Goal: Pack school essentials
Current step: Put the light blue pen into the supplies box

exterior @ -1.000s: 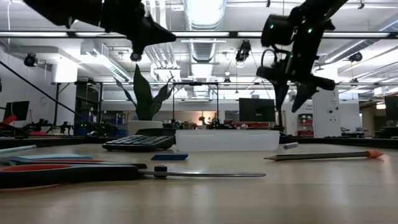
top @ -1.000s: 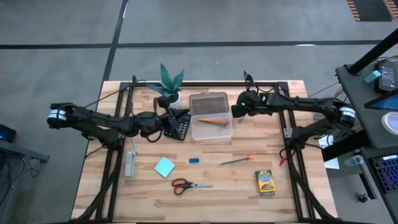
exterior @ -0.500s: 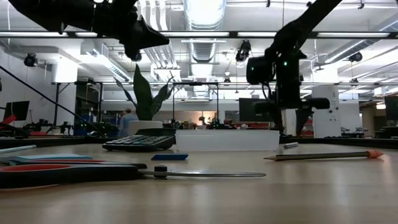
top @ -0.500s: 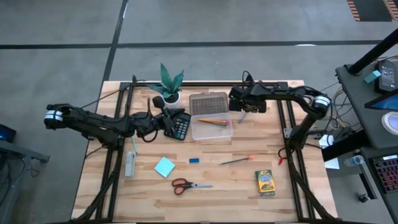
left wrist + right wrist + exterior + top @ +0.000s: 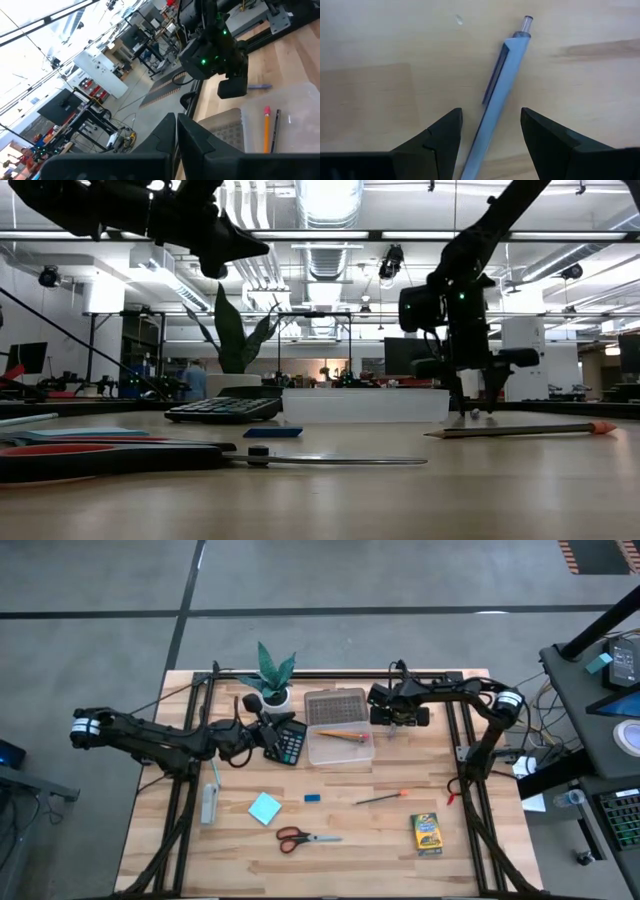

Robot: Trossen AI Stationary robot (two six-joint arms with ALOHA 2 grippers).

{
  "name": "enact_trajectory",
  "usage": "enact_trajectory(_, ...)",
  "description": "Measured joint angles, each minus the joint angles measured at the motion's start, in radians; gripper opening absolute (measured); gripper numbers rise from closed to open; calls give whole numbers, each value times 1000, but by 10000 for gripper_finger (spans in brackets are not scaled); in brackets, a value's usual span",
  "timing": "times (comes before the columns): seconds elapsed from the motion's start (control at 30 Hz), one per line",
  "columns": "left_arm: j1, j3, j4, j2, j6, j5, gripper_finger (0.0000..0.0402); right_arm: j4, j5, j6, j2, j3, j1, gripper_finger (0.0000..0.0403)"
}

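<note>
Right gripper [image 5: 490,135] hangs low over a pale blue pen [image 5: 496,95] on the table beside the clear box [image 5: 340,743], fingers apart around it; left gripper [image 5: 176,134] closed, raised near the calculator [image 5: 288,743].

We find no text, label, brand, number or sign that can be read on anything in these views. The crayon box [image 5: 427,834], at about five o'clock on the table [image 5: 480,790], carries printing too small for us to make out. The calculator [image 5: 288,743] keys at ten o'clock show no legible figures.
</note>
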Motion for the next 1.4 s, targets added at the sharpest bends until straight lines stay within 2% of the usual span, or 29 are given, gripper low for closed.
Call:
enact_trajectory(0.1,1,0,-1,0,0,0,1,10,0,-6,9,-4,0,194)
enact_trajectory(0.17,1,0,-1,0,0,0,1,15,0,-12,12,-5,0,177)
enact_trajectory(0.43,3,0,-2,0,-1,1,1,33,-8,-15,14,-6,1,43)
enact_trajectory(0.5,3,0,-2,0,-1,1,1,32,-6,-17,14,-6,3,23)
enact_trajectory(0.87,3,-3,-7,0,-9,13,1,18,15,-105,-34,-11,11,32)
enact_trajectory(1.07,3,-5,-6,0,-10,16,1,-43,104,-149,-156,5,27,33)
enact_trajectory(1.23,5,-5,-6,0,-8,16,1,-43,105,-247,-272,5,65,33)
enact_trajectory(1.4,5,-5,-6,0,-6,16,1,14,105,-373,-364,5,153,33)
